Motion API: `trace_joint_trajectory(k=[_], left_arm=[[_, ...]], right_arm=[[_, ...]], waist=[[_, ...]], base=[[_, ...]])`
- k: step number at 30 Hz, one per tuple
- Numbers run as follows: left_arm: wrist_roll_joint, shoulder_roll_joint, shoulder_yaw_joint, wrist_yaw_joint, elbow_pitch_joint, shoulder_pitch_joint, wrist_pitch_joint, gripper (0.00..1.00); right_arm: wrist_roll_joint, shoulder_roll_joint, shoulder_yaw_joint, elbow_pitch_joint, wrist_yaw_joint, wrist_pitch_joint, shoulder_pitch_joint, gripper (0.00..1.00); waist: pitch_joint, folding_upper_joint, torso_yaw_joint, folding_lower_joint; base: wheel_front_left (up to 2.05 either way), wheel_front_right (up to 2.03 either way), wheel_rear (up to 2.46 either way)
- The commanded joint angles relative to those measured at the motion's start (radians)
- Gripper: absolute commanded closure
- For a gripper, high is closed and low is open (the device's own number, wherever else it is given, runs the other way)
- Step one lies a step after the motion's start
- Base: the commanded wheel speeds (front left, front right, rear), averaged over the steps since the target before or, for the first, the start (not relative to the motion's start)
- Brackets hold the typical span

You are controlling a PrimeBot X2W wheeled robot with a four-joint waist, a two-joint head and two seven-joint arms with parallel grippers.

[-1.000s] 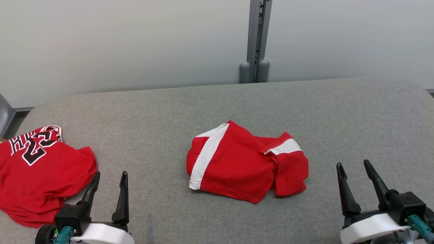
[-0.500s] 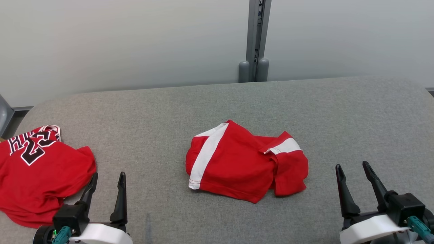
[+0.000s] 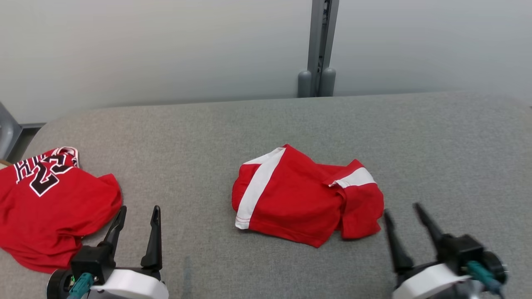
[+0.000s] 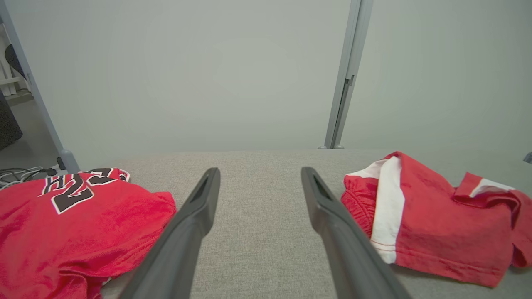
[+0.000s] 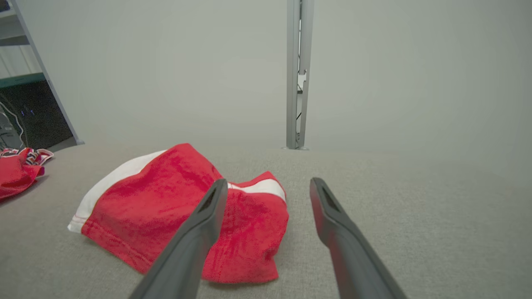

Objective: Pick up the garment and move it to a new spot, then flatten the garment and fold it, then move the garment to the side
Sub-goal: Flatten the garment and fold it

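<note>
Head view showed the left gripper (image 3: 139,209) at the lower left of the frame, its two dark fingers spread apart with nothing between them, tips pointing up the frame. Just beside its left finger lay the edge of a red numbered jersey (image 3: 50,207), bunched at the left edge. The right gripper (image 3: 401,209) sat at the lower right, its fingers likewise parted and empty and leaning toward the upper left. Their tips were near the red shorts (image 3: 299,203) but apart from them.

The shorts lay crumpled at the frame's centre on the grey cloth surface (image 3: 249,124). Their long axis ran left to right, dipping slightly toward the right. A white stripe slanted across the left end, and the right end was folded over itself.

In the left wrist view the gripper (image 4: 259,170) framed bare cloth, with the shorts (image 4: 432,224) at right showing a gathered edge toward the fingers. In the right wrist view the gripper's (image 5: 269,181) left finger overlapped the shorts (image 5: 158,195) in the picture.
</note>
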Motion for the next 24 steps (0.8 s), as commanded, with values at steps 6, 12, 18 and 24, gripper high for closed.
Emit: trace_joint_trajectory(k=[6,12,18,24], left_arm=[[0.006,-0.011,-0.022,-0.013,-0.008,-0.074,-0.007,0.0],[0.011,-0.029,-0.03,-0.027,0.012,-0.137,-0.013,0.0],[0.022,-0.041,-0.029,-0.037,0.03,-0.174,-0.018,0.0],[0.029,-0.052,-0.015,-0.043,0.037,-0.189,-0.019,0.0]], right_arm=[[-0.022,-0.004,0.193,0.11,0.0,0.1,-0.081,0.0],[-0.052,-0.005,0.293,0.234,0.0,0.116,-0.178,0.0],[-0.099,-0.006,0.337,0.373,0.0,0.129,-0.254,0.0],[-0.097,-0.007,0.346,0.473,0.0,0.137,-0.272,1.0]], waist=[[0.081,-0.0001,0.053,0.0],[0.151,-0.0001,0.105,0.0],[0.192,-0.0001,0.139,0.0],[0.203,-0.0001,0.147,0.0]], base=[[0.0,0.0,0.0],[0.0,0.0,0.0],[0.0,0.0,0.0],[0.0,0.0,0.0]])
